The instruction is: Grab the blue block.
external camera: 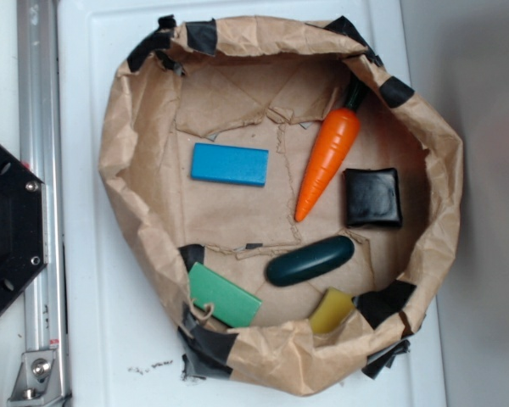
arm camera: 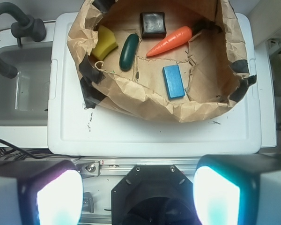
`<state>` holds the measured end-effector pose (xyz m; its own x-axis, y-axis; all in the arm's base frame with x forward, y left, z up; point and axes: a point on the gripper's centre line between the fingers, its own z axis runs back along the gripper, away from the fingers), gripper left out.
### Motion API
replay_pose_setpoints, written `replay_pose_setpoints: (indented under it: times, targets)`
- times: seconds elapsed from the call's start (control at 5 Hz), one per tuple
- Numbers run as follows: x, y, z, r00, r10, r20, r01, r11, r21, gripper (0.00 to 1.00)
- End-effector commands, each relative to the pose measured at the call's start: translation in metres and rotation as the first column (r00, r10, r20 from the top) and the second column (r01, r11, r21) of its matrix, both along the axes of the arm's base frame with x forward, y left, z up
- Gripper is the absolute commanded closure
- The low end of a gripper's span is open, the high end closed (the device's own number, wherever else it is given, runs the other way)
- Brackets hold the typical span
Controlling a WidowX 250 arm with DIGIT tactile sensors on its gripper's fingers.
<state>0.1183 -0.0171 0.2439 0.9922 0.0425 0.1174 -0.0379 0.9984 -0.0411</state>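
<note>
My gripper (arm camera: 138, 192) shows only in the wrist view, two glowing pads at the bottom edge, spread wide with nothing between them. It hangs well apart from the brown paper bag (external camera: 127, 153), over the black base plate and metal rail.

Landmark: orange carrot (external camera: 327, 163), lying in the bag on its paper floor. The blue block (external camera: 230, 164) lies flat to the carrot's left in the exterior view, near but apart, nothing touching it. Black block (external camera: 372, 197) sits just beside the carrot's right, near its tip. Dark green oval piece (external camera: 310, 260) is below the carrot's tip. Green block (external camera: 223, 294) is lower left of the carrot, against the bag wall, tilted. Yellow piece (external camera: 332, 309) is below the carrot, tucked at the bag's lower wall.

The bag stands on a white lid (arm camera: 150, 133). Black tape patches along the bag's rim.
</note>
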Motion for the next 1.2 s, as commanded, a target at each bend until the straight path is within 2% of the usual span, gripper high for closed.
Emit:
replay_pose_setpoints:
  times: [0.0,0.2,0.4,0.6,0.8,1.0]
  targets:
    - [0.000,0.000,0.000,1.000,0.000,0.000,0.000,1.000,0.000,0.00]
    - [0.050,0.015,-0.028,1.000,0.006,0.011,-0.007,0.998,0.055,0.00]
    - [0.100,0.029,-0.069,0.999,-0.033,-0.024,0.035,0.998,0.060,0.00]
    - [0.149,0.031,-0.111,0.987,-0.137,-0.086,0.144,0.986,0.085,0.00]
    - [0.159,0.045,-0.165,0.954,-0.248,-0.168,0.267,0.958,0.102,0.00]
    - [0.154,0.062,-0.193,0.931,-0.300,-0.209,0.321,0.944,0.077,0.00]
